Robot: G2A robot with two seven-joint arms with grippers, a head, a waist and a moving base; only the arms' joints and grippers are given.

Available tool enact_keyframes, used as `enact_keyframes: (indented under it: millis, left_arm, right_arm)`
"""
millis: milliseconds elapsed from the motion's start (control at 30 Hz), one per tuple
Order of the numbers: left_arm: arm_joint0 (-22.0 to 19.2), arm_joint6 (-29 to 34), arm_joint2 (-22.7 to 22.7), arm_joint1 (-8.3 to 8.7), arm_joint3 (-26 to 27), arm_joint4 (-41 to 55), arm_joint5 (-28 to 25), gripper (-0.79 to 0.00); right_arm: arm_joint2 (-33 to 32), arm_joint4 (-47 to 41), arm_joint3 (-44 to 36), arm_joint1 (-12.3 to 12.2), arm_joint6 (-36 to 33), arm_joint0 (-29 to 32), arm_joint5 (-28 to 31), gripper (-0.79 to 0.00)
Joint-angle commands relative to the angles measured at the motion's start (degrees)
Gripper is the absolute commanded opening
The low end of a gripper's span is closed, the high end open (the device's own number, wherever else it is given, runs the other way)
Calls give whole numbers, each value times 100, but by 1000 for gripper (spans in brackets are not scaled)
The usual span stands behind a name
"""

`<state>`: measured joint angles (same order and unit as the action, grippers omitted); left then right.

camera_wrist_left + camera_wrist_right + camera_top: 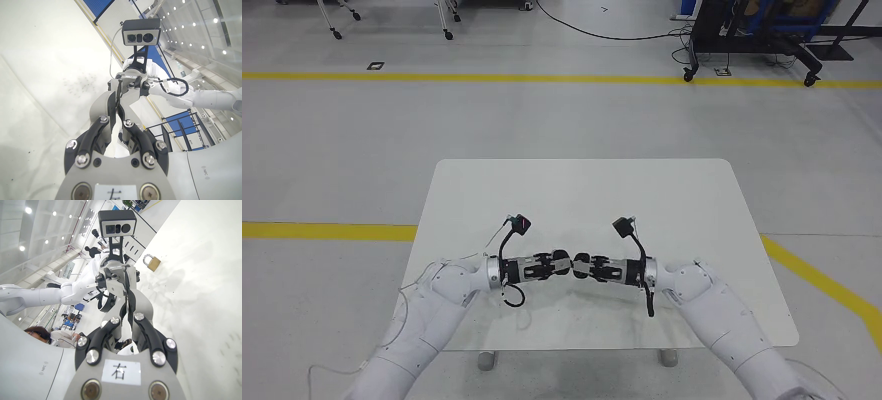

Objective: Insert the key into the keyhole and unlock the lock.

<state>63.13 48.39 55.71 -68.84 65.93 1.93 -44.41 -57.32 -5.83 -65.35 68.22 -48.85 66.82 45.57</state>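
Observation:
A brass padlock (153, 263) with a steel shackle lies flat on the white table (642, 200), off to one side beyond the arms. Both arms lie low over the table's near middle, pointing at each other. My right gripper (128, 294) is shut on a thin silvery piece seen edge-on between its black pads, apparently the key (128, 303). My left gripper (117, 95) is shut too, its fingertips right against the right gripper's tips. From above, the left gripper (564, 263) and right gripper (585, 265) meet tip to tip.
The table's far half and both sides (572, 190) are bare white surface. Small dark scuff marks (81, 83) speckle the tabletop near the grippers. The near table edge (572, 348) runs just behind the forearms.

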Motion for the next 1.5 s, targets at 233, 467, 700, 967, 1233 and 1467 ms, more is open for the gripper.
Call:
enact_keyframes:
  millis: [233, 467, 700, 967, 1233, 1467]
  left_arm:
    - [-4, -16, -9, 30, 4, 30, -39, -785]
    - [0, -26, -2, 57, 10, 67, -65, -785]
    - [-13, -31, -41, 70, 13, 69, -62, -785]
    - [-8, -228, -4, 75, -20, 142, -21, 0]
    - [-8, -228, -4, 75, -20, 142, -21, 0]
    - [-8, -228, -4, 75, -20, 142, -21, 0]
  right_arm:
    - [10, -80, 58, -22, 1, -59, 2, -468]
    - [-40, -158, 116, -56, 23, -52, 41, -597]
    - [0, -206, 74, -72, -43, -66, 24, -785]
    - [-53, -277, 86, -109, -3, -34, 200, -785]
    - [-648, -363, 144, -298, 297, 318, 795, -785]
    - [-992, -723, 311, -444, 107, 530, 1069, -785]
